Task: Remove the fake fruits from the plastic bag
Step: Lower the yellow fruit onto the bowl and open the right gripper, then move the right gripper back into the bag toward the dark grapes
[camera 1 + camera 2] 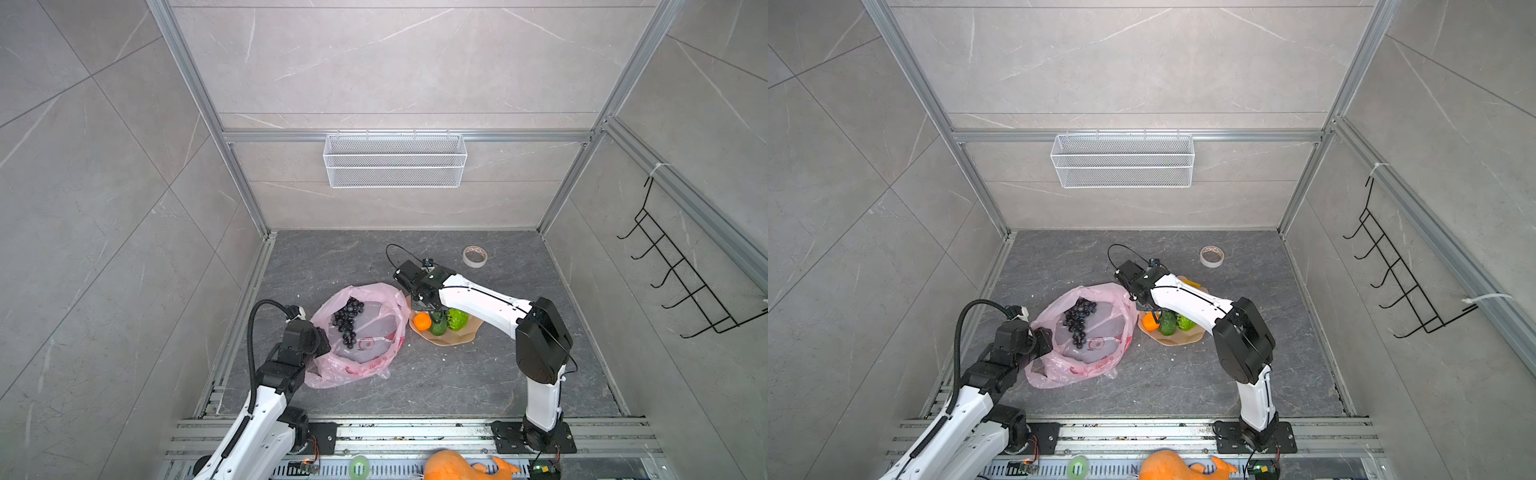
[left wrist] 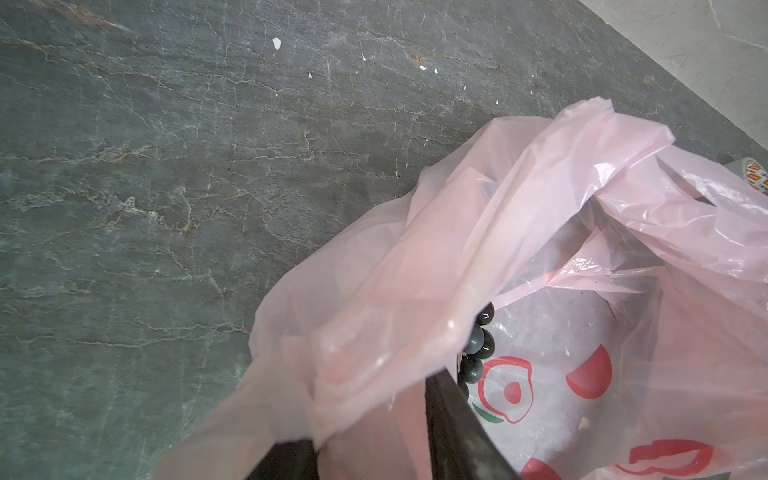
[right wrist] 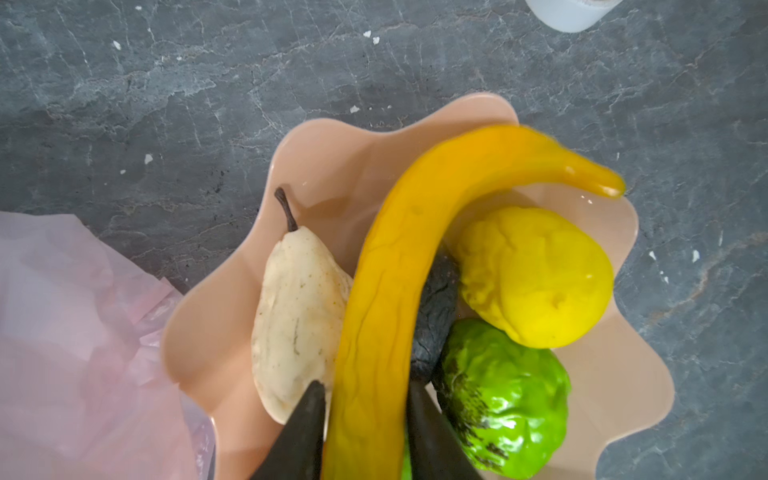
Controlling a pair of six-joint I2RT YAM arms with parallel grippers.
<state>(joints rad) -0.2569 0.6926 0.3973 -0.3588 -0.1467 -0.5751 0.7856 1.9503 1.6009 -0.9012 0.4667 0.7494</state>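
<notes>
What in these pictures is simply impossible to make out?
- Both top views: the right arm covers much of the plate, hiding the lemon and pear.
- Left wrist view: plastic bag film drapes the left gripper; whether it pinches is unclear. Folds hide most grapes.
- Right wrist view: right gripper flanks the blurred banana; gripped or loose, unclear.
- Top views: bottom edge cuts off an orange object.

Left arm (image 1: 266,407) low, reaching forward from its base. Left gripper (image 2: 365,415) points inward, jaws pinched on the plastic bag (image 2: 415,270) rim. Right arm (image 1: 482,297) elbow up, forearm angled across to centre, wrist pitched down. Right gripper (image 3: 365,386) jaws straddle the banana (image 3: 386,291), grip unclear.
</notes>
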